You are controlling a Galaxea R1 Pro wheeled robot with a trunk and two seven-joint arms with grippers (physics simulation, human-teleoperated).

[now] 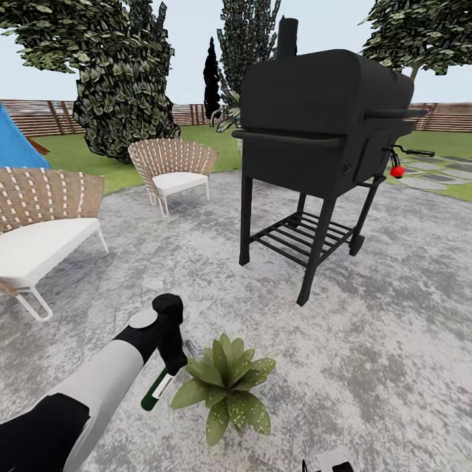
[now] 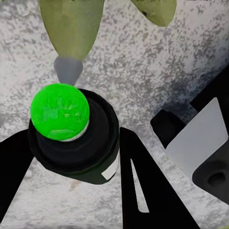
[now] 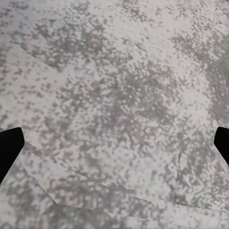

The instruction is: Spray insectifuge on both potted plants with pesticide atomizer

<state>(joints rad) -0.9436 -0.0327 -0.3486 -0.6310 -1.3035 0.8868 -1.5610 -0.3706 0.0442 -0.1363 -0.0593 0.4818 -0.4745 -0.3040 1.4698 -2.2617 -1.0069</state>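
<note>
My left gripper point(image 1: 172, 364) is shut on the pesticide atomizer point(image 1: 155, 392), a dark green-black bottle with white on it, held low over the garden's grey paving. In the left wrist view the atomizer point(image 2: 71, 143) sits between the black fingers point(image 2: 143, 191), its bright green dot point(image 2: 59, 112) facing the camera and its grey nozzle point(image 2: 68, 69) aimed at olive leaves point(image 2: 71, 24). One potted plant point(image 1: 227, 387), a low speckled rosette, stands just right of the bottle. The second plant is far off, partly hidden behind the grill's left side. My right gripper point(image 3: 114, 143) is open above bare paving.
A tall black grill point(image 1: 321, 131) on legs stands ahead, to the right of centre. Two woven chairs with white cushions point(image 1: 174, 167) point(image 1: 39, 229) stand to the left. Lawn, trees and the brown slat fence point(image 1: 39, 117) lie beyond the paving.
</note>
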